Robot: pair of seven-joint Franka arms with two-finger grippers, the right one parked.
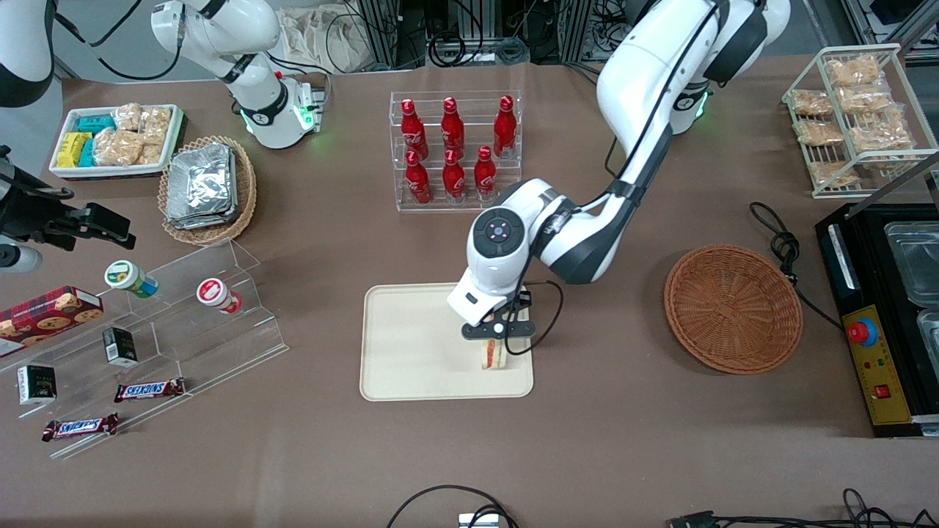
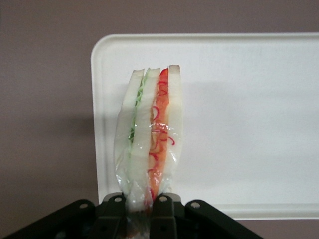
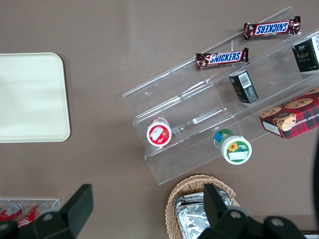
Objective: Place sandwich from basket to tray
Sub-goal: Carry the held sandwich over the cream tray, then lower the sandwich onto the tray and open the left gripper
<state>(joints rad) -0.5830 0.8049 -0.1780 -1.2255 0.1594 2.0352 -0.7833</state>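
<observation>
The sandwich, a plastic-wrapped wedge of pale bread with green and orange-red filling, hangs from my left gripper, which is shut on its wrapped end. It is over the cream tray, near the tray's corner toward the working arm's end; I cannot tell whether it touches the tray. The reddish-brown wicker basket sits empty on the table toward the working arm's end.
A clear rack of red bottles stands farther from the front camera than the tray. A tan basket of foil packs, a clear stepped shelf with snacks and a white snack tray lie toward the parked arm's end. A black appliance lies beside the wicker basket.
</observation>
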